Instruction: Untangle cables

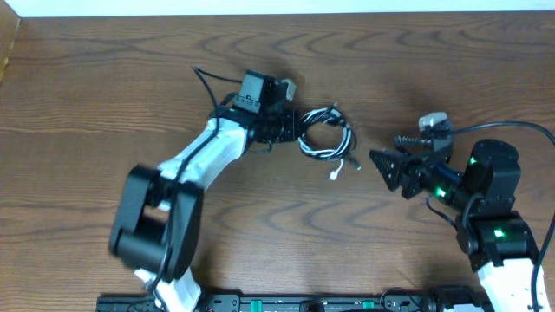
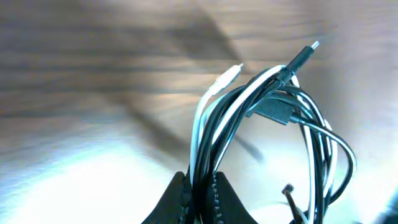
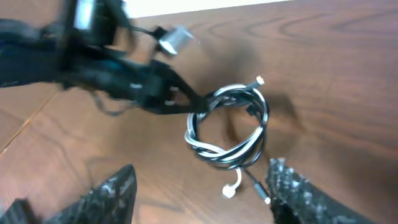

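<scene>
At the overhead frame's right, the right gripper (image 1: 386, 169) hangs spread wide, aimed at the cables (image 1: 328, 136), black and white coiled together mid-frame. Beyond, the left gripper (image 1: 290, 127) pinches the bundle's edge, probably carrying it to the right gripper.

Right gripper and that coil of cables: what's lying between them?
Between right gripper and cables, only their loose plug ends above bare table, seen overhead.

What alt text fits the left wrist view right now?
The left gripper is shut on a looped bundle of black and white cables. A white plug and a black plug stick up; the wooden table behind is blurred.
</scene>
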